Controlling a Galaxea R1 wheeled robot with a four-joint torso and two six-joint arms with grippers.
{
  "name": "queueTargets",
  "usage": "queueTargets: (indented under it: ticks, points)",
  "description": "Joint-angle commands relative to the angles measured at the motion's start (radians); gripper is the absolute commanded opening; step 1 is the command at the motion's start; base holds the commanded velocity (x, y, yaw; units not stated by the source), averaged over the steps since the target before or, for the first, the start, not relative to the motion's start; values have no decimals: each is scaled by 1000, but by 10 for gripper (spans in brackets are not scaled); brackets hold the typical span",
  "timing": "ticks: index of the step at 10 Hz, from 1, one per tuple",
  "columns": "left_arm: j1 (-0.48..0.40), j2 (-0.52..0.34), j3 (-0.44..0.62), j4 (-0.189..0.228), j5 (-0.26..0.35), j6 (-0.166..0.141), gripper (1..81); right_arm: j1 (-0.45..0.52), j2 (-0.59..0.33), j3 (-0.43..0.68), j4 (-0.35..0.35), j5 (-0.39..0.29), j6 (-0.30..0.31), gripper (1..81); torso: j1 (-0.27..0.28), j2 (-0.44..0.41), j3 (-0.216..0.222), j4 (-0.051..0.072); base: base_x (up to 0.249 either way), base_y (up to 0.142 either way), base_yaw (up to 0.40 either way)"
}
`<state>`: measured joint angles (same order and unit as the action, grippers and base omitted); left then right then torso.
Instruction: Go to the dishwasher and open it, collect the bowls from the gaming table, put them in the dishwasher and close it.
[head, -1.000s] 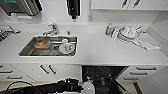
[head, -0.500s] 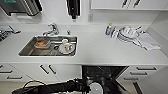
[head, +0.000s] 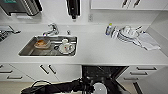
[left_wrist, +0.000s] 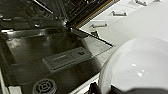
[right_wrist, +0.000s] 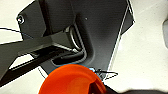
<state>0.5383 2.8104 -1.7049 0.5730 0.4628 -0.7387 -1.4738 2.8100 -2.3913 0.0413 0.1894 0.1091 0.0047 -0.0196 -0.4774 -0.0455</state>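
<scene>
Over on the bench's left half: a steel sink (head: 30, 51) with a pale orange dish (head: 42, 43) and a white cup (head: 65, 46) in it. Below the bench's front edge, at centre, built-in dishwasher (head: 105, 73) gaping open, door down. Hovering over that door, left gripper (left_wrist: 100, 89) clamped on the rim of a white-looking round bowl (left_wrist: 136, 65). Right gripper (right_wrist: 97, 88) gripping an orange-red round bowl (right_wrist: 70, 80). Towards the bench's back right, stacked white dishes (head: 127, 33).

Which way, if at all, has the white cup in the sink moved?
No. The cup still sits at the right end of the sink, just as far from the tap.
</scene>
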Motion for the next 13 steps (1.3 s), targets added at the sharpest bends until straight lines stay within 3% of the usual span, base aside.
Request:
queueTargets:
  ticks: [1, 7, 8, 13]
  points:
    - [-123, -1, 39, -2, -4, -7, 10, -15, -13, 6, -3, -73, 1, 10, 0, 0, 0, 0, 0, 0, 0]
    - [-174, -61, 42, -4, -4, -7, 10, -14, -15, 6, -3, -73, 1, 10, 0, 0, 0, 0, 0, 0, 0]
    - [-172, -61, 44, -5, -4, -7, 811, -14, -14, 6, -4, -74, 1, 10, 0, 0, 0, 0, 0, 0, 0]
    - [-113, -81, 50, -1, -1, -4, 811, -12, -11, 6, -4, -73, 1, 10, 0, 0, 0, 0, 0, 0, 0]
